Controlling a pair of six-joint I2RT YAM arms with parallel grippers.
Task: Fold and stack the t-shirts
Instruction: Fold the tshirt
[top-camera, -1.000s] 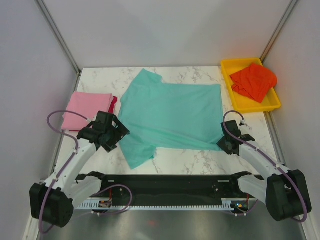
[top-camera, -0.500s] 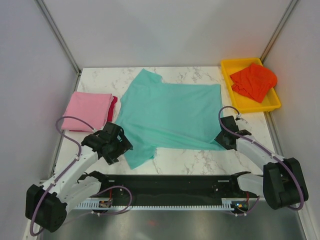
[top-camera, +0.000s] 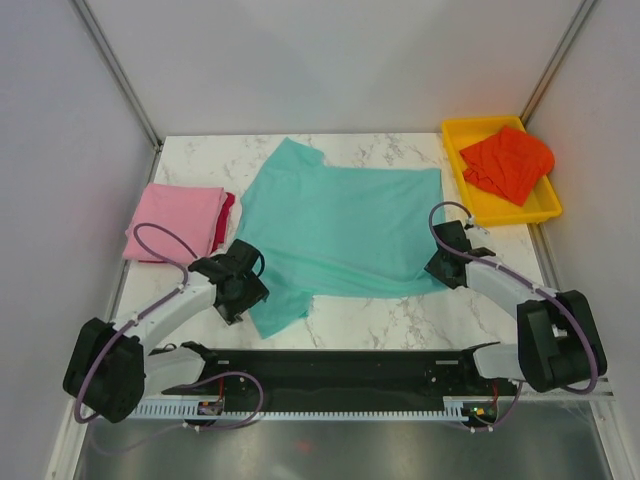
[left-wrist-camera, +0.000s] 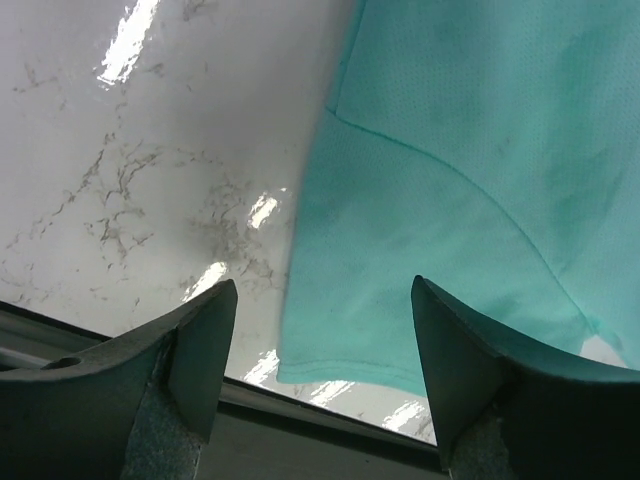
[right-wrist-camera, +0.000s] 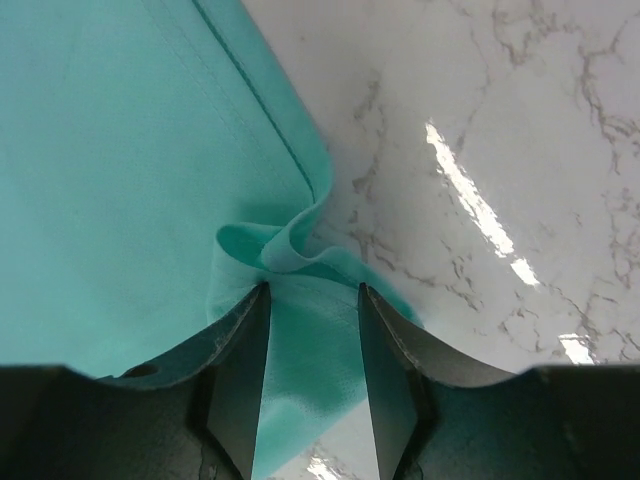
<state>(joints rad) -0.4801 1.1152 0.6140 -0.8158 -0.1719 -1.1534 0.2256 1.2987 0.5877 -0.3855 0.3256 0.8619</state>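
**Left wrist view.** The left gripper (left-wrist-camera: 322, 290) has its fingers (left-wrist-camera: 200, 350) spread wide with nothing between them. They hang over the hemmed edge of a sleeve (left-wrist-camera: 400, 280) of the teal t-shirt (left-wrist-camera: 480, 150). Whether they touch the cloth cannot be told.

**Right wrist view.** The right gripper (right-wrist-camera: 312, 292) has its fingers (right-wrist-camera: 235, 380) partly apart, astride the shirt's corner. The cloth in the gap lies slack, and a puckered fold (right-wrist-camera: 285, 250) sits just ahead of the tips.

**Top view.** This view does not resolve either jaw gap, but it alone gives the layout:
- The teal shirt is spread flat at the centre of the marble table (top-camera: 390, 320).
- The arms are at its near-left sleeve and near-right corner.
- A folded pink t-shirt (top-camera: 175, 220) lies at the left, with a crimson t-shirt (top-camera: 227, 215) edging out beneath it.
- An orange-red t-shirt (top-camera: 508, 163) lies crumpled in the yellow tray (top-camera: 500, 212) at far right.
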